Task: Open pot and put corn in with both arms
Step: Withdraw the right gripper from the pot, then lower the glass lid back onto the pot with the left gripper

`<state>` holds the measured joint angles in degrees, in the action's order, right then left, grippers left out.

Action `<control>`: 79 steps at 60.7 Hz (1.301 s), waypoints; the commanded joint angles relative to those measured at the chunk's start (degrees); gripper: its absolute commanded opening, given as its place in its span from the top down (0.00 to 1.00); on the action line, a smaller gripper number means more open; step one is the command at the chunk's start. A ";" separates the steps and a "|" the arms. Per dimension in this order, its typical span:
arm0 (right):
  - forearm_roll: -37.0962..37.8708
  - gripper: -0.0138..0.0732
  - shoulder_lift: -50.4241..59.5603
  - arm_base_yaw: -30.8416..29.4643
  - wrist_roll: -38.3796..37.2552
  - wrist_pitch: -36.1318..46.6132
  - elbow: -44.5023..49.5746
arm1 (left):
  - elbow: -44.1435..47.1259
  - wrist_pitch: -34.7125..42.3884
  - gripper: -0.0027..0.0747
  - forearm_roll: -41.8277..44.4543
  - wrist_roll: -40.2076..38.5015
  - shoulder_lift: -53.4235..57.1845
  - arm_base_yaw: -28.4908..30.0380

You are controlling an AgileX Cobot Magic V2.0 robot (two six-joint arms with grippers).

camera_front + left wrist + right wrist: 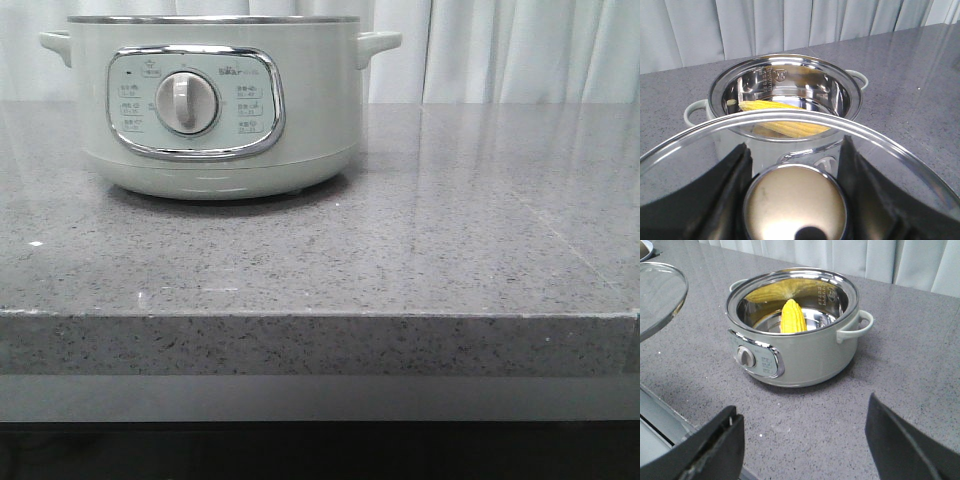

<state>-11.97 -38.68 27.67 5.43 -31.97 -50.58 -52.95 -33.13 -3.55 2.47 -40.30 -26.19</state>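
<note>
The left gripper is clamped on the knob of the glass lid, held off the pot; glass and steel look slick and breakable, so the knob seems the safe hold. The pot stands open on the counter, probably heavy, best moved by its side handles. The corn lies inside, light and firm. The right gripper hangs apart, holding nothing

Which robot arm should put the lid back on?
Left. Its end effector grips the glass lid by the knob, near the open pot. The corn lies inside. The right end effector is open, empty.
</note>
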 commanded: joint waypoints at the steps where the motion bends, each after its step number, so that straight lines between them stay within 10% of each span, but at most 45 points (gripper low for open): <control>1: -0.62 0.23 0.22 -0.01 0.01 5.41 -1.24 | -2.19 8.10 0.68 -0.40 -0.38 0.21 -0.02; 47: -0.70 0.23 0.22 -0.01 0.01 5.38 -1.24 | -2.19 16.62 0.68 -2.41 -0.38 -1.91 -0.02; 79: -0.70 0.23 0.22 -0.01 0.01 5.38 -1.24 | -19.08 26.14 0.68 -3.58 -0.38 -27.67 -0.02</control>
<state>-12.06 -38.65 27.67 5.33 -31.24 -50.35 -65.96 -15.61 -6.27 2.47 -65.27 -26.19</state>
